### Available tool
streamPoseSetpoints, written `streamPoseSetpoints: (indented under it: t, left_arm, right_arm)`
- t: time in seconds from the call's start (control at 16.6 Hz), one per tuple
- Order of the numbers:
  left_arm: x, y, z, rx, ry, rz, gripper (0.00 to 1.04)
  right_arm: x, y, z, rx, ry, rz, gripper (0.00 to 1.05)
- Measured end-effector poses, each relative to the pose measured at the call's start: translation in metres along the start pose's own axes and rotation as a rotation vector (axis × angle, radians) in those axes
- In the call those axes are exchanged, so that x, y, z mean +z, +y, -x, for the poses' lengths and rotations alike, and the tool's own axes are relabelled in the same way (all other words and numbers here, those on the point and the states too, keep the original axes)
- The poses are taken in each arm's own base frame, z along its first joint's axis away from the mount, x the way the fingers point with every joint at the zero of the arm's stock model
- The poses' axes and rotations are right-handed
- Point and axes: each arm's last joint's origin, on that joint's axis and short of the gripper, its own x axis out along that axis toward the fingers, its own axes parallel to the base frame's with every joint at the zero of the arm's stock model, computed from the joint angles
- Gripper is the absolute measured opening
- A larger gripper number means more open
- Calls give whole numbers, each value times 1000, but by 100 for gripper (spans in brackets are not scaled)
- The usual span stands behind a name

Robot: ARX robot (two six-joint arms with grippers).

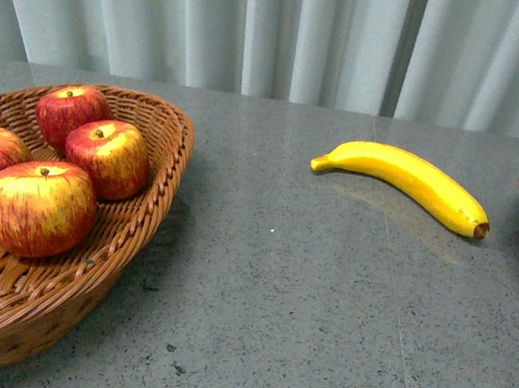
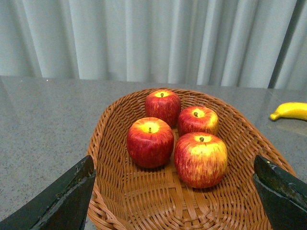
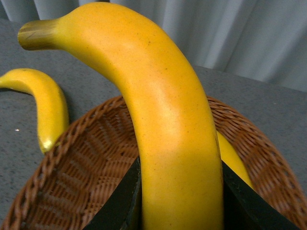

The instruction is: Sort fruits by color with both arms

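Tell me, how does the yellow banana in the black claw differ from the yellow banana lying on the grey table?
The gripped yellow banana is held in the air, pinched by the right gripper over a wicker basket; the table banana lies flat, untouched, on the grey table. Both are curved and yellow.

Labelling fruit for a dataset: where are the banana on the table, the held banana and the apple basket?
banana on the table [image 1: 404,170], front view, mid-body.
held banana [image 3: 172,139], right wrist view, mid-body.
apple basket [image 2: 110,143], left wrist view, bare woven wall.
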Motion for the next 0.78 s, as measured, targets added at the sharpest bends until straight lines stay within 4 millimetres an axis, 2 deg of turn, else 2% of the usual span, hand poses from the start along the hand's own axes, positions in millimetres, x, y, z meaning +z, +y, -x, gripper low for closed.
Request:
streamPoseSetpoints:
  t: [0.24, 0.3, 0.48, 0.66, 0.78]
  left_arm:
    - [0, 0, 0, 0, 0, 0, 98]
    - [0, 0, 0, 0, 0, 0, 98]
    - [0, 0, 0, 0, 0, 0, 98]
    - [0, 0, 0, 0, 0, 0, 98]
    - [0, 0, 0, 0, 0, 0, 98]
  right_arm:
    - [-25, -22, 17, -49, 107, 88, 33]
    - [-27, -24, 19, -54, 116, 107, 40]
    - [-23, -25, 23, -41, 95, 129, 73]
    - [-13, -17, 28, -22, 63, 132, 99]
    - [7, -2, 30, 22, 10, 128, 98]
